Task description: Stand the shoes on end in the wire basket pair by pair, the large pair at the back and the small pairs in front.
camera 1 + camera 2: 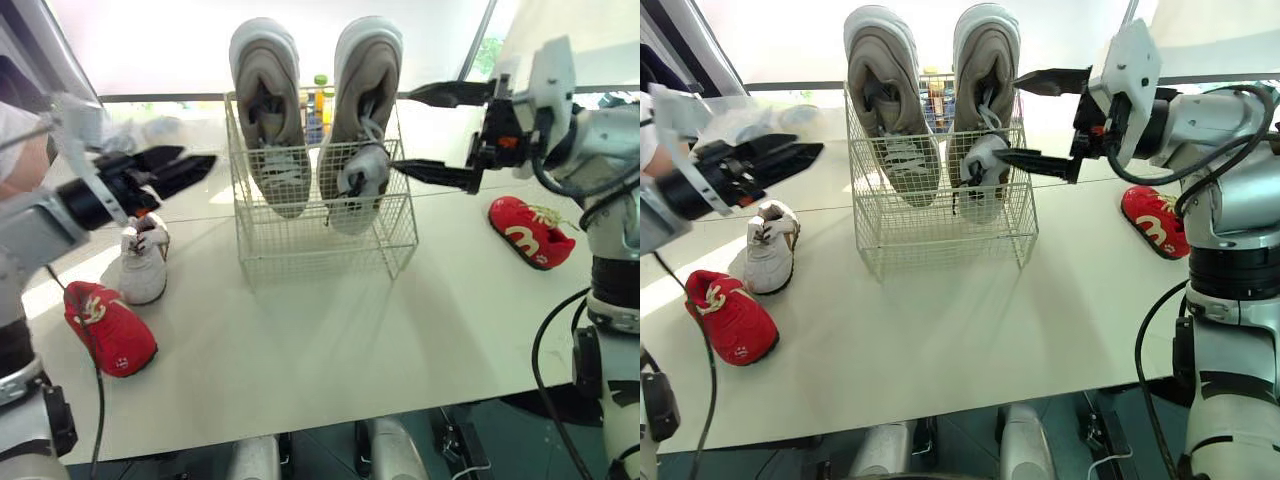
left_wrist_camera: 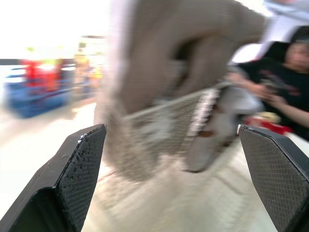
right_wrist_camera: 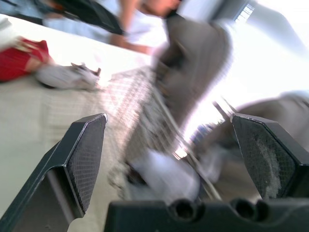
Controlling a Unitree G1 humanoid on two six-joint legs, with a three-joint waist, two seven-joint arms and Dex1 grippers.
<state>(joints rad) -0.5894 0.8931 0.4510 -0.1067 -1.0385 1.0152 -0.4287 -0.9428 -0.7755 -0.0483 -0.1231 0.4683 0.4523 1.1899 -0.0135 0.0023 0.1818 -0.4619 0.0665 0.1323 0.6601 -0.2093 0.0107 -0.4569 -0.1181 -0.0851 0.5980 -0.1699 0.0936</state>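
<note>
Left eye view looks down over the robot's arms onto a white bench point(image 1: 330, 340). A wire basket point(image 1: 320, 235) stands just past the middle of the bench, toward 12 o'clock. Two large shoes stand on end side by side against the back of the basket, the left grey shoe point(image 1: 270, 110) and the right grey shoe point(image 1: 365, 110). Their toes point down inside the wire, their heels rise well above the rim, and their openings and laces face the robot. A yellow bottle point(image 1: 320, 100) shows behind the basket, between the two shoes.

Three small shoes lie on the bench outside the basket. A white shoe point(image 1: 143, 262) lies at 9 o'clock from the basket. The left red shoe point(image 1: 108, 328) lies at 8 o'clock, just beside the white one and nearer the robot. The right red shoe point(image 1: 530, 232) lies at 3 o'clock, well apart from the basket.

The left claw point(image 1: 198, 156) hangs above the white shoe and points toward the basket. In the left wrist view its black fingers point(image 2: 77, 179) are spread wide with nothing between them. Ahead of them are the blurred basket and a person in a dark top point(image 2: 289, 87).

The right claw point(image 1: 403, 131) is at 3 o'clock from the basket, spread wide and holding nothing. One finger is up beside the right grey shoe and the other is low by the basket's rim. Whether the lower tip touches the wire cannot be told.
</note>
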